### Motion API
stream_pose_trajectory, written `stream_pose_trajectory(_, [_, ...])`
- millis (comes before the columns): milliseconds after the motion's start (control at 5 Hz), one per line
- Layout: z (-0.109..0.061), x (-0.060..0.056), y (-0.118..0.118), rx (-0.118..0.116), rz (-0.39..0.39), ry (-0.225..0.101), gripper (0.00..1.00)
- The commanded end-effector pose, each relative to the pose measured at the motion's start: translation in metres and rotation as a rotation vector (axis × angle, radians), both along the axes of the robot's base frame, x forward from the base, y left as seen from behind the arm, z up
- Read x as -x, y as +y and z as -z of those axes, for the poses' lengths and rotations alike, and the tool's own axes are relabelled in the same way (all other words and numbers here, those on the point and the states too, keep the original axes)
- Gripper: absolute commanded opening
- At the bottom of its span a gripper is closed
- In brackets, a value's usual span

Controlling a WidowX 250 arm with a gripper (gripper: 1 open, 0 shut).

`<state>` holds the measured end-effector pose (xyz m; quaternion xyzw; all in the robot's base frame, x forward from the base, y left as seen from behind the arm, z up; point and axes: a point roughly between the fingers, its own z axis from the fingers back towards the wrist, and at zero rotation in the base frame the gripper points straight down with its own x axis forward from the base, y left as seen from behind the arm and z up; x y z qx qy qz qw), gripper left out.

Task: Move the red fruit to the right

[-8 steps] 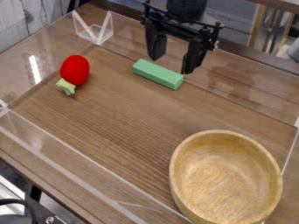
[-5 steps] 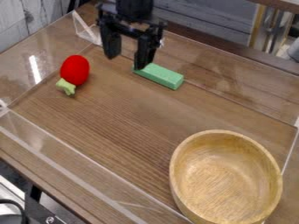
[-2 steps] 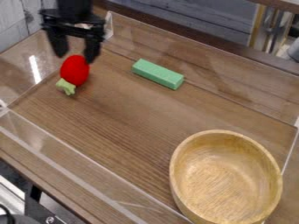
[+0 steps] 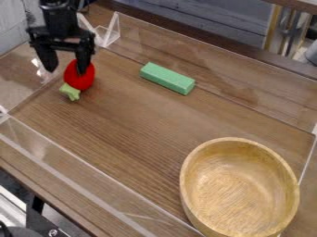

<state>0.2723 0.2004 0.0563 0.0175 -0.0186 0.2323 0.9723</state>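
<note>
While we poise the gripper (image 4: 65, 67) over the red fruit (image 4: 78, 76), the grasp is not yet made.
We count one table (image 4: 148, 139), one wooden bowl (image 4: 240, 190), one green block (image 4: 168, 78), one fruit at far left. Jaws spread wide, holding nothing; next, we judge, lower, close, carry rightward.

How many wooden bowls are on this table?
1: the round light wooden bowl sits at the near right corner of the brown wooden table; none seem hidden.
</note>
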Motion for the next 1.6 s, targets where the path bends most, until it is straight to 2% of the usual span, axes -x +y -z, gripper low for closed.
stream_pose_trajectory(0, [-0.015, -0.015, 0.009, -0.046, 0.012, -0.063, 1.0])
stream_pose_trajectory(200, [-0.014, -0.02, 0.012, -0.048, 0.03, -0.065, 1.0])
stream_pose_trajectory(600, [-0.022, -0.016, 0.006, -0.057, -0.089, -0.059, 1.0])
stream_pose_trajectory(1000, [-0.013, -0.017, -0.007, -0.06, -0.099, -0.067, 1.0])
stream_pose_trajectory(1400, [-0.011, -0.036, -0.006, -0.053, -0.012, -0.076, 1.0])
